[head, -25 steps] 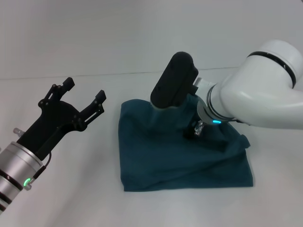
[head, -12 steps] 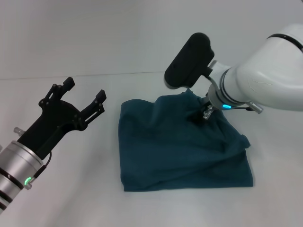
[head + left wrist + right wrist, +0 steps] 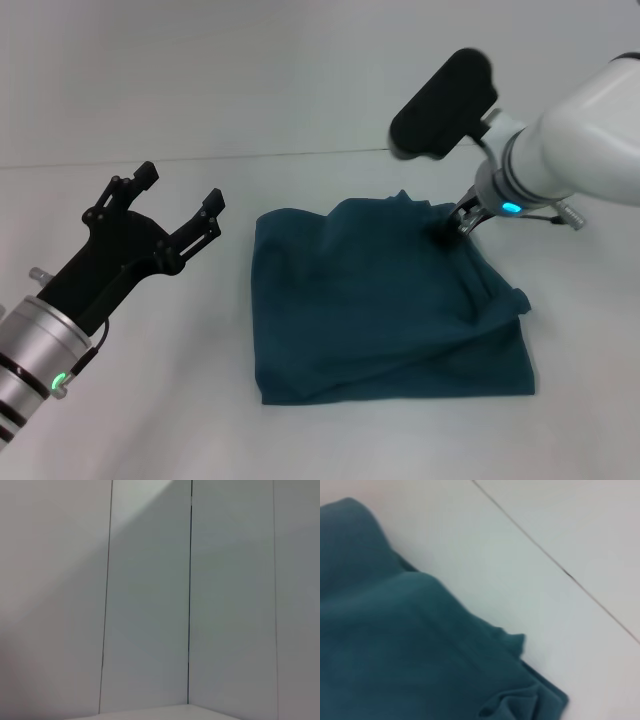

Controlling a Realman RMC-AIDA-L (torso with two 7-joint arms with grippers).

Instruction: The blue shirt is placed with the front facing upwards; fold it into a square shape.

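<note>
The blue shirt (image 3: 385,305) lies in front of me on the white worktop (image 3: 300,80), already bundled into a rough, rumpled square with no lettering showing. Its near edge is fairly straight, but the far right part is puckered and raised. My right hand (image 3: 462,222) sits at that raised far-right corner, touching the cloth; its fingertips are mostly hidden behind the wrist, so I cannot tell how far they are spread, but they do not pinch the fabric. My left hand (image 3: 178,205) hovers to the left of the shirt, well apart from it, with its fingers spread wide and holding nothing. From the right wrist view, a thick stack of layers ends in a small curled corner. I judge the shirt to be light, soft and limp: it will sag and drag rather than hold shape, and layers may slide apart. The best hold seems a pinch through all layers at a corner or folded edge.
</note>
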